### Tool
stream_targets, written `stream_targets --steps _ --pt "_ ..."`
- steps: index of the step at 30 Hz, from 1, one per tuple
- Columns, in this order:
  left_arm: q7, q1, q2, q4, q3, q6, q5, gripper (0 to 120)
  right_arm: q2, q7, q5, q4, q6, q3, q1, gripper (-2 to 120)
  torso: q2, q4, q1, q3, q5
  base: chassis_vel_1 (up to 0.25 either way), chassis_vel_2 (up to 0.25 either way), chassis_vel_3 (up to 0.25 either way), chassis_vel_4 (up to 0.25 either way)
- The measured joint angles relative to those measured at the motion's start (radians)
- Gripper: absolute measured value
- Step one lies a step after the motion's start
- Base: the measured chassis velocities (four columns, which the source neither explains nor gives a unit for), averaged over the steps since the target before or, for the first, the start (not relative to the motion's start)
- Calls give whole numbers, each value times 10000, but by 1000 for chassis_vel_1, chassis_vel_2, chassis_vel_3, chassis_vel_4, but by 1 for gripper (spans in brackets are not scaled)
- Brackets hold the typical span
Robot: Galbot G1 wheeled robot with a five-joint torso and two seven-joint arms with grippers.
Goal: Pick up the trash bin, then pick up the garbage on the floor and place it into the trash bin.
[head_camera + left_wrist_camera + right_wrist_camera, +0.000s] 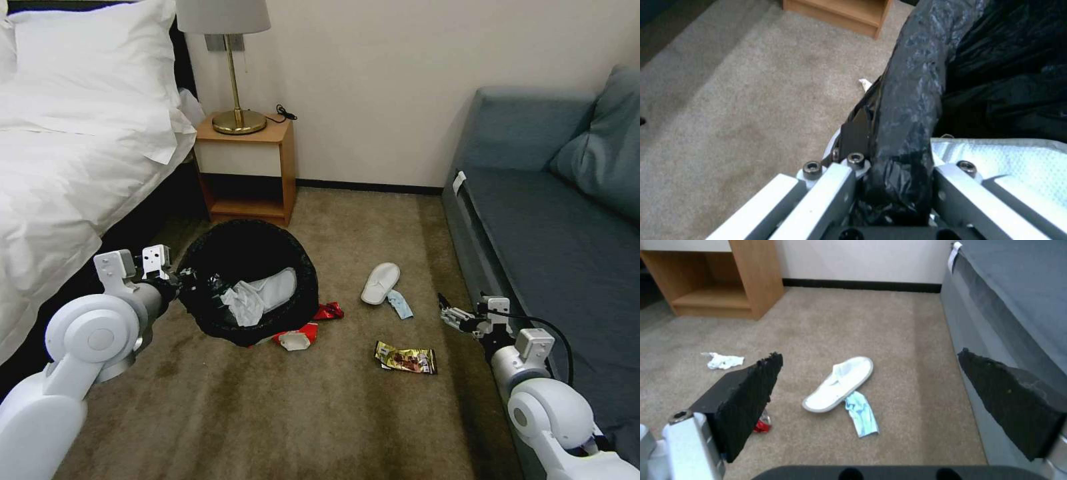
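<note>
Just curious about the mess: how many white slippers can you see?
2. One slipper lies on the carpet between bin and sofa, a blue face mask touching it; another slipper sits inside the trash bin. More may be hidden.

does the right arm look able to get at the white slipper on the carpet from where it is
Probably yes: the right gripper is open, and bare carpet lies between it and the white slipper. A blue face mask touches the slipper's near end.

I count one round trash bin lined with glossy black plastic, and inside it one white slipper and one crumpled white tissue. On the carpet I see one more white slipper, one pale blue face mask, one gold wrapper, one crushed red can, one red-and-white wrapper and one loose white tissue.
</note>
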Motion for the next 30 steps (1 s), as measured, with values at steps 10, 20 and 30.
stream_targets --steps 10,20,30 --pt "-22 -43 171 14 -157 0 -185 3 16 -43 -17 -409 2 -541 451 100 0 1 -1 1 0 -46 50 53 -56" --pt "41 -57 51 136 -132 0 -163 3 -582 -227 179 -561 -299 -813 617 100 0 1 -1 2 2 -40 38 42 -39" --pt "204 -10 -238 179 -84 0 36 3 -2761 -2701 531 -1502 -1365 -1756 1785 100 0 2 -1 1 0 0 0 0 0"
